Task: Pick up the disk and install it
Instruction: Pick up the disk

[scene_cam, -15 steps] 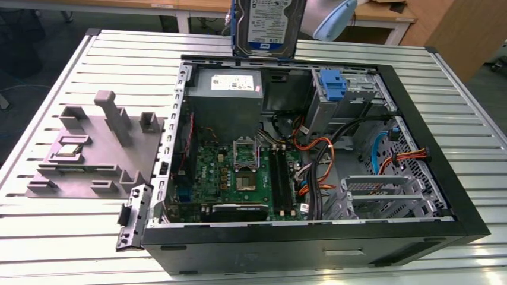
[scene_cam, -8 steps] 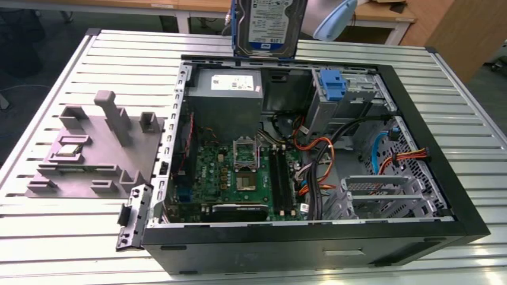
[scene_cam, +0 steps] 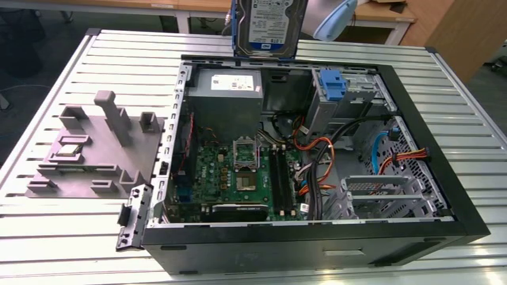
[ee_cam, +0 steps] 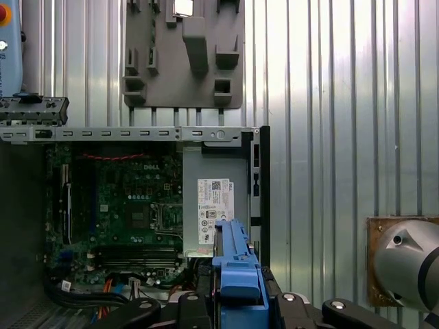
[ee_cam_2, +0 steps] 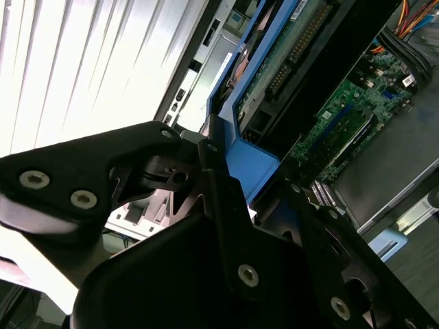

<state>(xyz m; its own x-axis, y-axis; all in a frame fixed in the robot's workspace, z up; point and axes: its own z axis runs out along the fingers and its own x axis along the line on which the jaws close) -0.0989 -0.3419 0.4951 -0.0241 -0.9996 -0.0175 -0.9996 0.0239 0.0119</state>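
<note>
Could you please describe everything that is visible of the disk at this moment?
The disk is a flat silver-grey drive with a white-and-blue label, framed by a blue plastic carrier. It hangs upright in the air over the power supply corner of the open computer case, label facing the exterior view. The second wrist view shows its green circuit-board side. The gripper is shut on the carrier; nothing else touches it.

We log the gripper (ee_cam: 240,305) clamped on the disk (ee_cam: 235,264), gripping its blue carrier edge-on from both sides. In the second wrist view, the black fingers (ee_cam_2: 219,185) press flat against the carrier, with the linkages folded inward. In the first wrist view, a grey arm joint (ee_cam: 405,271) sits apart from the gripper.
</note>
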